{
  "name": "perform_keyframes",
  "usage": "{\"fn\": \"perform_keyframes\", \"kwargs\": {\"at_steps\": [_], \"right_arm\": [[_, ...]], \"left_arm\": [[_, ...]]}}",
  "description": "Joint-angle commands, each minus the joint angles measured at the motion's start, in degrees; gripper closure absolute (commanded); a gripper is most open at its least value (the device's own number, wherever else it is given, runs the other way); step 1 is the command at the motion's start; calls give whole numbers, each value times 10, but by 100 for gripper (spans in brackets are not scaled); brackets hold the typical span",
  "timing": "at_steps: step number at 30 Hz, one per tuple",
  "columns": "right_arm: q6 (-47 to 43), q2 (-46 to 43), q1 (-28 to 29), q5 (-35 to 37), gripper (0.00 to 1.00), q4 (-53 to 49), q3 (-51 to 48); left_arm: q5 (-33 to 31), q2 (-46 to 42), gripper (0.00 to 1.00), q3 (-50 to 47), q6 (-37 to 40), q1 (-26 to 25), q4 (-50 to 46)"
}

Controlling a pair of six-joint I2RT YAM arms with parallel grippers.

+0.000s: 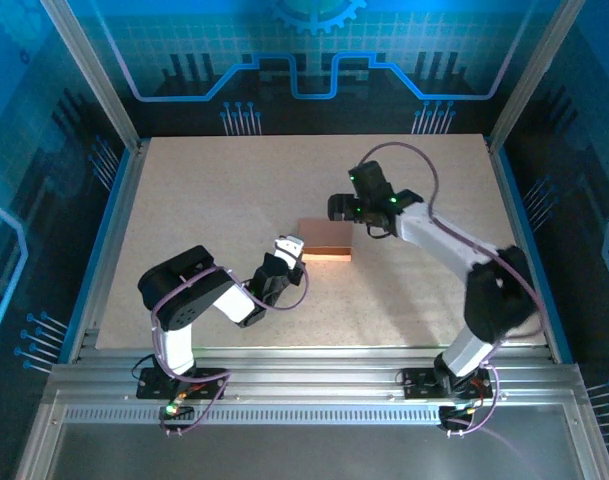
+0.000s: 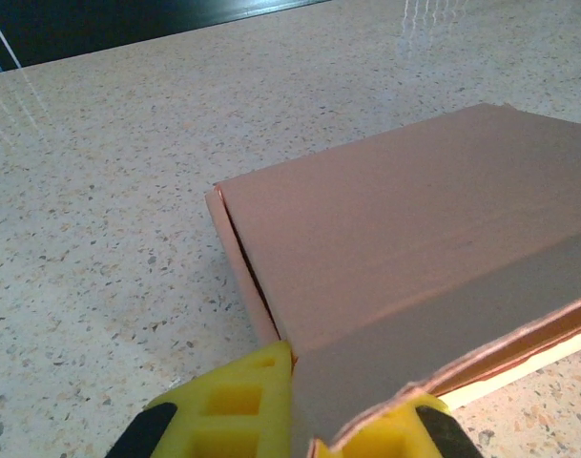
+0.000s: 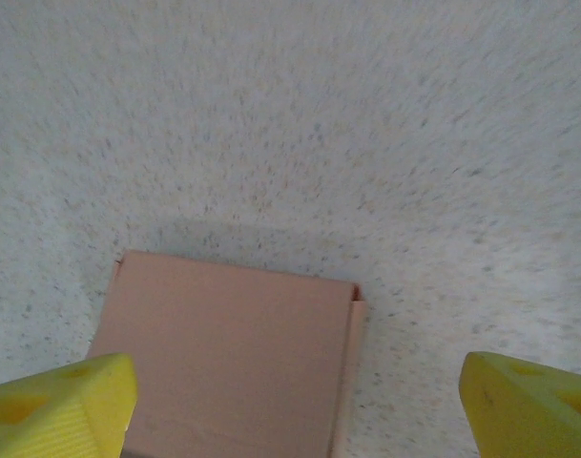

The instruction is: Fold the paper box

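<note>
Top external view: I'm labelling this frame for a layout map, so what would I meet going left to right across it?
left arm base → left end effector → paper box → right arm base

You have one paper box (image 1: 324, 243) to count, and one table (image 1: 234, 190). There are two arms, the left arm (image 1: 199, 295) and the right arm (image 1: 454, 250). That gives you two claws, the left claw (image 1: 289, 245) and the right claw (image 1: 336, 208). Each wrist view shows you two yellow fingers (image 2: 228, 405), so you count four fingers in all.
</note>
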Motion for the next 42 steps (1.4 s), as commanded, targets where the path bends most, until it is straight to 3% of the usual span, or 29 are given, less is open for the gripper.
{"fn": "perform_keyframes", "kwargs": {"at_steps": [1, 5, 9, 15, 20, 22, 42], "right_arm": [[19, 67, -3, -70, 12, -66, 42], [33, 115, -7, -90, 13, -66, 60], [43, 128, -20, -108, 14, -55, 50], [50, 134, -29, -115, 15, -42, 36], [58, 146, -30, -117, 15, -38, 39], [62, 151, -30, -116, 16, -36, 39], [68, 175, -37, -112, 17, -20, 27]], "left_arm": [[1, 3, 100, 2, 13, -6, -62], [-3, 0, 96, 3, 17, -8, -72], [7, -3, 68, 0, 18, -9, -83], [26, -23, 40, -9, 4, -12, -113], [92, -56, 9, -14, 13, -12, -142], [122, -68, 1, 1, 20, -12, -191], [425, -124, 1, -27, 13, 43, -209]]}}
